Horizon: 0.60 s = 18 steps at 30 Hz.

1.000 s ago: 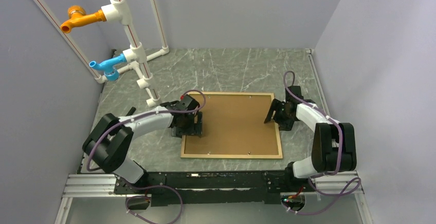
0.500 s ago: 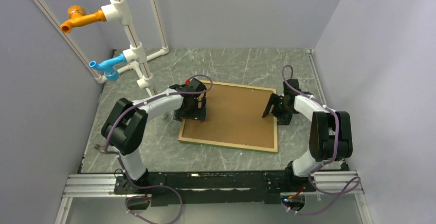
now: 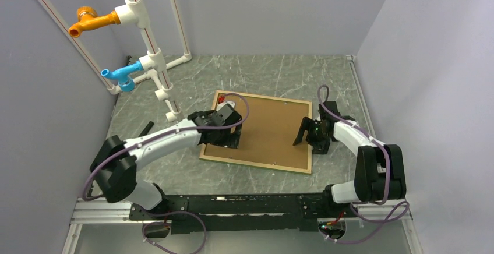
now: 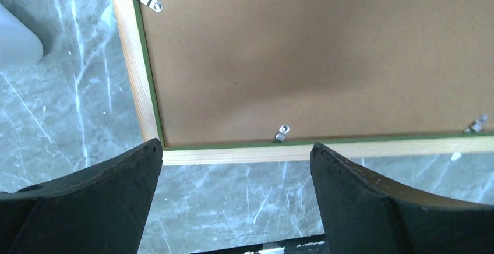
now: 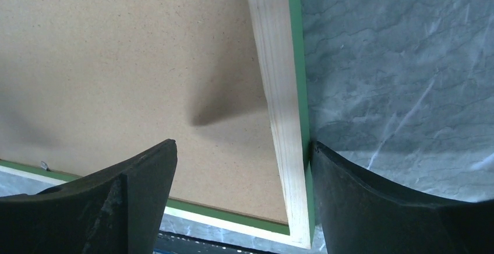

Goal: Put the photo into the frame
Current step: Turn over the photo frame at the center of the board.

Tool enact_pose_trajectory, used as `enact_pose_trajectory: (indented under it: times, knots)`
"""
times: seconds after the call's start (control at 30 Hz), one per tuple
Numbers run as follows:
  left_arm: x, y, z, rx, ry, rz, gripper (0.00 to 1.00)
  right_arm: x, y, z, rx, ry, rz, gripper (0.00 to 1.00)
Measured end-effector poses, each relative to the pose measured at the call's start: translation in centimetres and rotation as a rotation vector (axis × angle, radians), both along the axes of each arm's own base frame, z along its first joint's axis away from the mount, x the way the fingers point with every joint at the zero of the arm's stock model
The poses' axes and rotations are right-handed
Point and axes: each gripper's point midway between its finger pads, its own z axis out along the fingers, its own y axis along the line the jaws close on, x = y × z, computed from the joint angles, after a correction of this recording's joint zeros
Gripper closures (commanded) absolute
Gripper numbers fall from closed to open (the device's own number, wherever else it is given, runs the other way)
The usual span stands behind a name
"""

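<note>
Well off to the left of our left gripper (image 3: 224,137), and beyond it, a white pipe rack (image 3: 152,62) stands at the edge of the table (image 3: 274,70). It carries an orange valve (image 3: 87,22) above a blue valve (image 3: 119,74).

The left gripper itself hangs over the left part of the frame (image 3: 256,163), close to its near left corner. From the left wrist we see its two black fingers (image 4: 87,207) spread wide with nothing between them. The frame's corner shows just ahead of the left fingertip, and the near rail runs across the gap from one tip to the other. The tips are held above the wood and do not touch it. Ahead of this gripper, inside the rail, lies the brown backing board (image 4: 303,56), with small metal clips (image 4: 282,133) along its edge.

The frame lies flat on the grey marbled table between our two grippers, pale wood side up and turned a little askew, the board filling its opening.

Our right gripper (image 3: 307,137) is at the frame's right rail, towards the near right corner. It too is spread open and grips nothing. In the right wrist view its left finger (image 5: 116,201) is over the board and its right finger (image 5: 396,201) is over the table, the tip just beside the rail's green outer edge. The rail passes between them.
</note>
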Motion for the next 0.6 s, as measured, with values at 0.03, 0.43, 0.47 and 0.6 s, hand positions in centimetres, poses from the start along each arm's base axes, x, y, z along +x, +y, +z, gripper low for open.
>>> enact_pose_trajectory:
  times: [0.03,0.43,0.47,0.6]
  knots:
    - [-0.5,0.0,0.2,-0.01,-0.008,-0.01,0.01,-0.1,0.1,0.0,0.0,0.0,0.004,0.15]
    - [-4.0,-1.4,2.2,-0.147,-0.116,-0.167,0.01,1.5,2.5,0.1,-0.013,0.025,0.076,0.14]
    - [-4.2,-1.4,2.3,-0.161,-0.123,-0.177,0.01,1.5,2.4,0.1,-0.014,0.024,0.075,0.15]
    - [-5.0,-1.6,2.5,-0.209,-0.154,-0.224,0.01,-0.1,2.2,0.1,-0.014,0.029,0.075,0.21]
